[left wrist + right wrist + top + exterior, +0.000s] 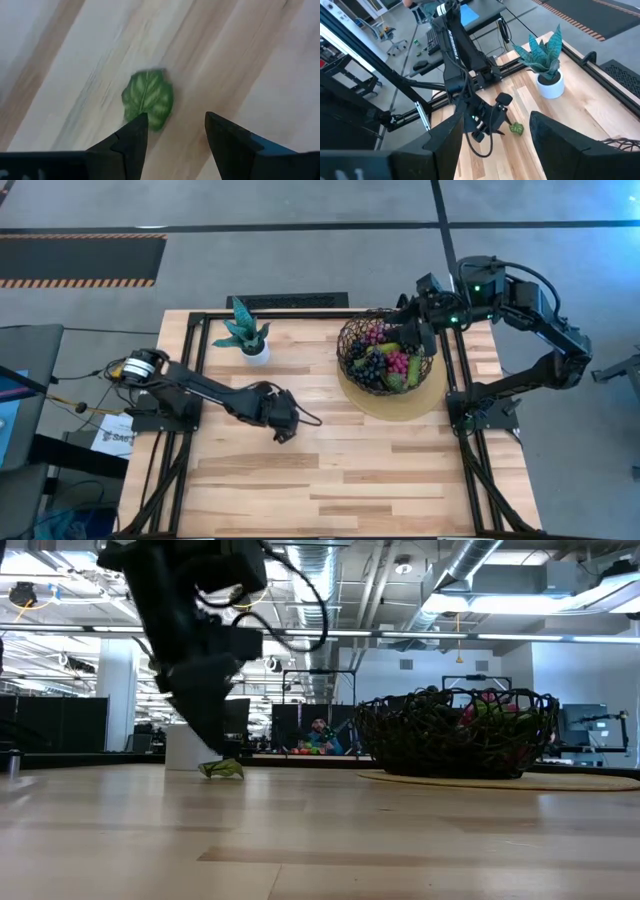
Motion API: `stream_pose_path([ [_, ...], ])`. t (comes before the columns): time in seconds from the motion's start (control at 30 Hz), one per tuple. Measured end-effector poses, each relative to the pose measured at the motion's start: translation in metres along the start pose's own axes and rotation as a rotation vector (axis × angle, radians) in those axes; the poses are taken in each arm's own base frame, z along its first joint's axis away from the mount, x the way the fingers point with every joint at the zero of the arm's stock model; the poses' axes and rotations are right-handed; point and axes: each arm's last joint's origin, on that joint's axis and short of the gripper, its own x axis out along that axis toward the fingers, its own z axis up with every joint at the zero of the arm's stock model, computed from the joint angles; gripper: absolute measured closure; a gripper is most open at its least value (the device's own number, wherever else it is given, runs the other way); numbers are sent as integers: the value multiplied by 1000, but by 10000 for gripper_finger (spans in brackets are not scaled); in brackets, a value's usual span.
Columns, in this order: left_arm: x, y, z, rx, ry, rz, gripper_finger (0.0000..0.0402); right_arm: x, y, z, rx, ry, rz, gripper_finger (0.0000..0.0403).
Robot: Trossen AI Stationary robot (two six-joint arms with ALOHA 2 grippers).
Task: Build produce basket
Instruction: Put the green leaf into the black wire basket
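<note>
Basket [391, 355] holds grape bunches [383, 360], sits on tan disc [428, 401]. Right gripper [414, 321] over basket rim. Left gripper [285, 427] well apart from basket; potted plant [246, 333] beside basket.

In the left wrist view the left gripper [172, 132] shows only the tips of its two fingers; the rest runs off the picture's edge. The green leaf [148, 98] just ahead of those fingers is blurred, and one finger hides its near edge. From above, that gripper [286, 427] covers the leaf entirely.

In the low view the arm over the leaf [222, 769] is cut off by the top edge, but its fingers are in view.

The right gripper [413, 330] overlaps the basket [350, 345] rim, hiding what lies beneath it. Through the basket's weave [400, 740] in the low view, the produce [384, 360] shows only as patches of colour, single pieces too small to tell.
</note>
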Motion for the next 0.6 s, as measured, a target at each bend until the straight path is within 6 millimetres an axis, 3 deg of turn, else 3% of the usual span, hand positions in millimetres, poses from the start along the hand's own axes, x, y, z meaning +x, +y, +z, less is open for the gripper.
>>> stream_pose_path([
  [0.23, 25, -11, 0, 67, 50, 79, 219, 0, 1, -1, -5, 10, 1, 154],
  [0.6, 30, -12, 6, 93, 20, 167, 219, 0, 1, -2, 9, 15, -1, 154],
])
